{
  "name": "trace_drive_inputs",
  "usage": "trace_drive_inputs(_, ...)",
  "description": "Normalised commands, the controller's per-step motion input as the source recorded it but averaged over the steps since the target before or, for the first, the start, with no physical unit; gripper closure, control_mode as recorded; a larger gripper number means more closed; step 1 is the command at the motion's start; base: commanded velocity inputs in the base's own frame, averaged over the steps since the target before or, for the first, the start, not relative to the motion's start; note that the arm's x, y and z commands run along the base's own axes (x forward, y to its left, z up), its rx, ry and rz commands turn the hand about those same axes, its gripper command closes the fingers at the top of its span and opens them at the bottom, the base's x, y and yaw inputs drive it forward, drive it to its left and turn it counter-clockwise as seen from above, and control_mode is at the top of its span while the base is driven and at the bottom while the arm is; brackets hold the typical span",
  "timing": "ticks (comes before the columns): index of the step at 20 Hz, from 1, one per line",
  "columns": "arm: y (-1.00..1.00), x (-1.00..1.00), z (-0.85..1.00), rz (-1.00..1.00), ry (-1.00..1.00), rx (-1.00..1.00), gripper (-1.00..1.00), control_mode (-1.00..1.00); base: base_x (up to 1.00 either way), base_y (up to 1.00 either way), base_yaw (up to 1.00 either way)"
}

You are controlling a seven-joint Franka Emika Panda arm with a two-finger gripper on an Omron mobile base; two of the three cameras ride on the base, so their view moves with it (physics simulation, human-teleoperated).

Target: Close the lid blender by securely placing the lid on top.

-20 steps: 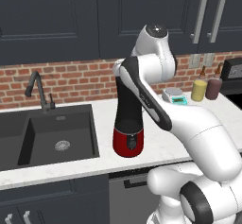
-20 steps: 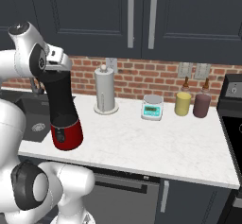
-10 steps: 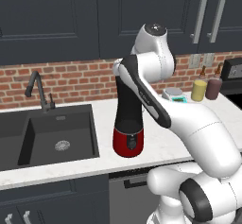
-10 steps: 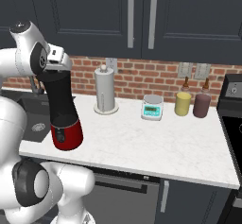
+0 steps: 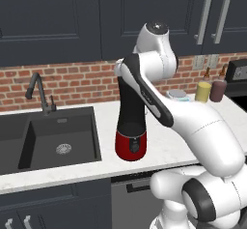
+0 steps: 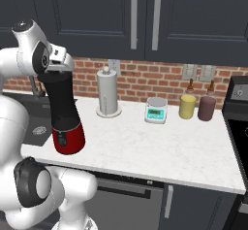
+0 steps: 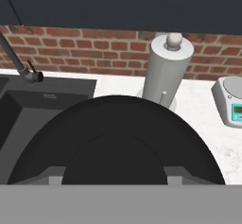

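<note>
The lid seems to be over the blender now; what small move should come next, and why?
Probably a short, straight push down, then release. The hand view shows the black lid held close under the shut hand, and in the right base view the hand sits at the top of the blender. Whether the lid is fully seated cannot be told.

Lighting's looking even and soft everywhere, rendered clean with no blur. The blender is casting no visible shadow, its red base catching small glints.
</note>
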Motion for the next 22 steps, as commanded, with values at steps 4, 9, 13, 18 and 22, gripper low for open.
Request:
trace_drive_inputs(4, 0.00, 0.21, -0.18, 0.00, 0.00, 0.00, 1.00, -1.00, 0.00, 0.00, 0.00)
trace_drive_inputs(9, 0.00, 0.21, -0.19, 0.00, 0.00, 0.00, 1.00, -1.00, 0.00, 0.00, 0.00)
trace_drive_inputs(13, 0.00, 0.18, -0.20, 0.00, 0.00, 0.00, 1.00, -1.00, 0.00, 0.00, 0.00)
trace_drive_inputs(18, 0.00, 0.18, -0.21, 0.00, 0.00, 0.00, 1.00, -1.00, 0.00, 0.00, 0.00)
trace_drive_inputs(22, 0.00, 0.17, -0.20, 0.00, 0.00, 0.00, 1.00, -1.00, 0.00, 0.00, 0.00)
